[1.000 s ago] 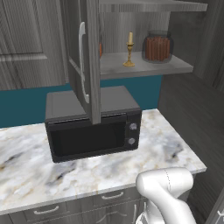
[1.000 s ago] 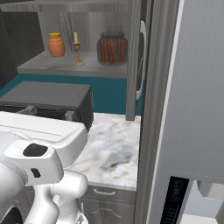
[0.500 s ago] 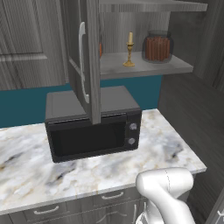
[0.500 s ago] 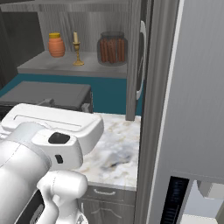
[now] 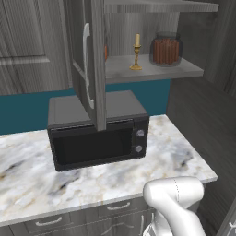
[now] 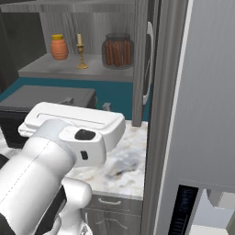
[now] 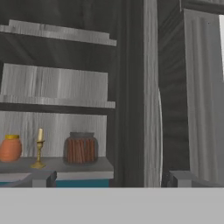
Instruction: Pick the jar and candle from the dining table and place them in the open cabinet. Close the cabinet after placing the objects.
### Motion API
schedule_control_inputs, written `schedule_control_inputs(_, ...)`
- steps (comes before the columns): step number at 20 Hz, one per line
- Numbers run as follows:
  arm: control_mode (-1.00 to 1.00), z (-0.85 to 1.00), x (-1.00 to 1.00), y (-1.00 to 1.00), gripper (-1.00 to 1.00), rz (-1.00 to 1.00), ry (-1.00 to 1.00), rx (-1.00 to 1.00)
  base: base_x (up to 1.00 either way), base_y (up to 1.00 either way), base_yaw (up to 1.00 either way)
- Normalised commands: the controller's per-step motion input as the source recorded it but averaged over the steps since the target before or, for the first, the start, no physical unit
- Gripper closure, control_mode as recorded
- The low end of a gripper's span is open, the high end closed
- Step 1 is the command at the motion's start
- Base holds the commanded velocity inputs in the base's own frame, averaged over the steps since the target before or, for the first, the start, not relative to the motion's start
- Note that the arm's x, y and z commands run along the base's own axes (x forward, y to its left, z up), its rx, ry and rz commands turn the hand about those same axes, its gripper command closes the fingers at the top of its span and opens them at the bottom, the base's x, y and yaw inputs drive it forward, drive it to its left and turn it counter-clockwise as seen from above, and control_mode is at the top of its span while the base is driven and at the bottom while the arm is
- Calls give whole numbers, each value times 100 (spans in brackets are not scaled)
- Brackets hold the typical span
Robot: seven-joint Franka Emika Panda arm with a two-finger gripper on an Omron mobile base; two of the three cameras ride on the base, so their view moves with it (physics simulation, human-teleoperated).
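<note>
the jar [image 5: 165,48] stands on the lower shelf [image 5: 147,70] of the open cabinet [image 6: 87,27], the candle [image 5: 136,52] just beside it and apart. the jaws are released, spread wide, holding nothing; in the hand view they face the jar [image 7: 81,148], the candle [image 7: 39,148] and an orange bottle [image 7: 10,148] in a row on that shelf. the cabinet door [image 5: 87,60] hangs open with its silver handle [image 5: 85,64] above the black microwave [image 5: 99,133] on the marble worktop [image 5: 41,179].
</note>
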Motion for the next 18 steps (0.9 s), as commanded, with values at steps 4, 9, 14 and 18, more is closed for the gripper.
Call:
schedule_control_inputs(4, -100, -2, 33, -18, -100, -3, 0, 0, 0, 0, 0)
schedule_control_inputs(9, -100, -2, 30, -17, -100, -5, 0, 0, 0, 0, 0)
schedule_control_inputs(14, -100, -5, 21, -23, -100, -7, -1, 0, 0, 0, 0)
schedule_control_inputs(18, -100, -21, 30, -10, -100, -2, 0, 0, 0, 0, 0)
